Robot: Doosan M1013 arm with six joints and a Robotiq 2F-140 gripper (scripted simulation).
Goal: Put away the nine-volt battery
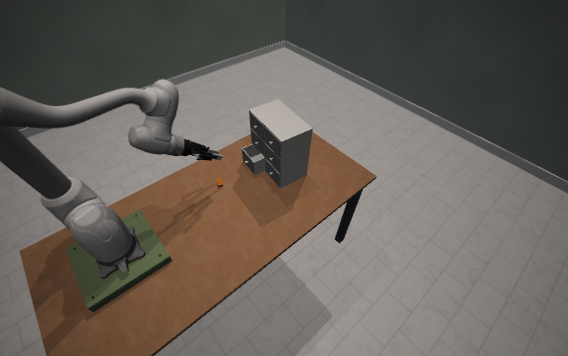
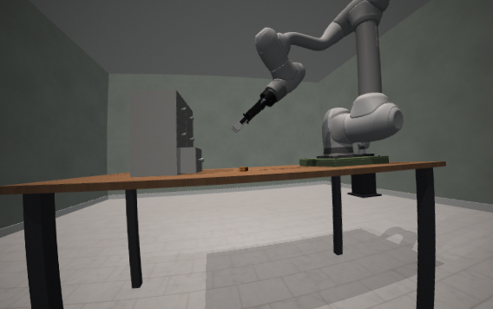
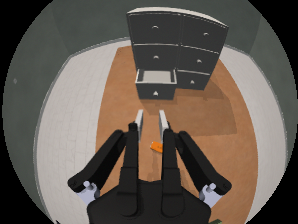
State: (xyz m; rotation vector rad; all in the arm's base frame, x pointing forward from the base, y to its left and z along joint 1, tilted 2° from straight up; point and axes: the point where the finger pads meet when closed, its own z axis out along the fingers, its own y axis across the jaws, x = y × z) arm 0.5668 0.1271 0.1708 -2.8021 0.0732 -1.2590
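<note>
The small chest (image 1: pixel 295 159) (image 2: pixel 154 134) (image 3: pixel 167 30) stands upright on the brown table (image 1: pixel 215 250) (image 2: pixel 282 172) (image 3: pixel 115 105), its front towards the robot. Seen from the robot, the chest's bottom left drawer (image 1: pixel 248 161) (image 2: pixel 188 161) (image 3: pixel 156 91) is pulled part of the way out and sits about level; its other five drawers look pushed in. Nothing lies in the part of the open drawer that can be seen; whether anything lies in the rest of it cannot be made out.

The orange nine-volt battery (image 1: pixel 220 183) (image 2: pixel 244 169) (image 3: pixel 156 147) lies on the table in front of the chest, apart from it, on the robot's side of the open drawer.

The gripper (image 1: pixel 218 156) (image 2: pixel 237 127) (image 3: pixel 151 116) hangs above the table in front of the chest, tilted down towards it. Its fingers stand a narrow gap apart with nothing between them, and touch neither chest nor battery. The green base plate (image 1: pixel 163 258) (image 2: pixel 312 162) lies well apart from the chest, towards the table's other end.
</note>
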